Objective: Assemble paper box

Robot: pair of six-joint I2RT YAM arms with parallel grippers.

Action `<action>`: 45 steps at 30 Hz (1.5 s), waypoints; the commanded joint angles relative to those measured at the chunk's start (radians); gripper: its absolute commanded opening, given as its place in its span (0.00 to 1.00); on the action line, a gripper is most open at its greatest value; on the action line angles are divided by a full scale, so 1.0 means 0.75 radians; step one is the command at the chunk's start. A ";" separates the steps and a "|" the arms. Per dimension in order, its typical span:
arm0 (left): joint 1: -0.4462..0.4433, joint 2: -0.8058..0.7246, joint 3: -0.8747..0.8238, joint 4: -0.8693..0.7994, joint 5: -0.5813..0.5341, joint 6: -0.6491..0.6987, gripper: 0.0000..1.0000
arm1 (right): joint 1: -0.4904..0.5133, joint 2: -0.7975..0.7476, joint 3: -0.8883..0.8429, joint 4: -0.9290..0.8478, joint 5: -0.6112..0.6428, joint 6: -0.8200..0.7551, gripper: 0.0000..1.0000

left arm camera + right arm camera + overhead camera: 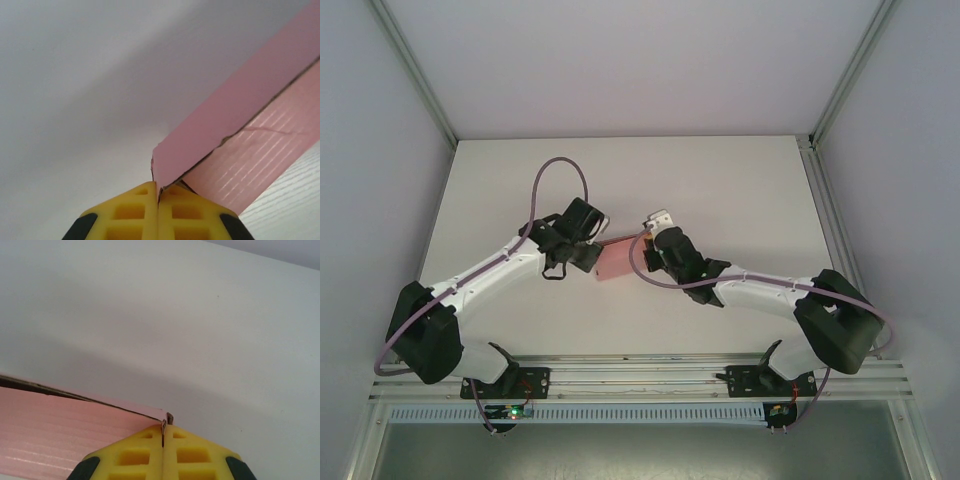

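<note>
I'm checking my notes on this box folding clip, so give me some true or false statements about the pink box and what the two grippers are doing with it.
1. The paper box sits between the two arms, around the middle of the table. True.
2. The left gripper is shut on a corner of the pink card. True.
3. The right gripper is wide open and clear of the box. False: it is shut on a corner of the card too.
4. The paper box is blue. False: it is pink.
5. The box lies at the table's far edge. False: it is close to the middle, between the two grippers.
</note>
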 commanded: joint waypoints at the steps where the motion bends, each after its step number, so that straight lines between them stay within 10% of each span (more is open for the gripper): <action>1: 0.007 0.006 0.065 0.070 0.013 -0.072 0.00 | 0.048 0.042 -0.025 -0.074 0.048 -0.053 0.00; 12: 0.058 0.115 0.216 -0.116 0.201 -0.324 0.00 | 0.261 0.210 -0.008 -0.031 0.478 -0.212 0.00; 25: 0.323 0.164 0.285 -0.154 0.919 -0.519 0.00 | 0.304 0.253 0.003 -0.053 0.531 -0.334 0.00; 45: 0.367 0.206 0.180 -0.219 0.605 -0.440 0.00 | 0.307 0.267 0.023 -0.071 0.539 -0.327 0.00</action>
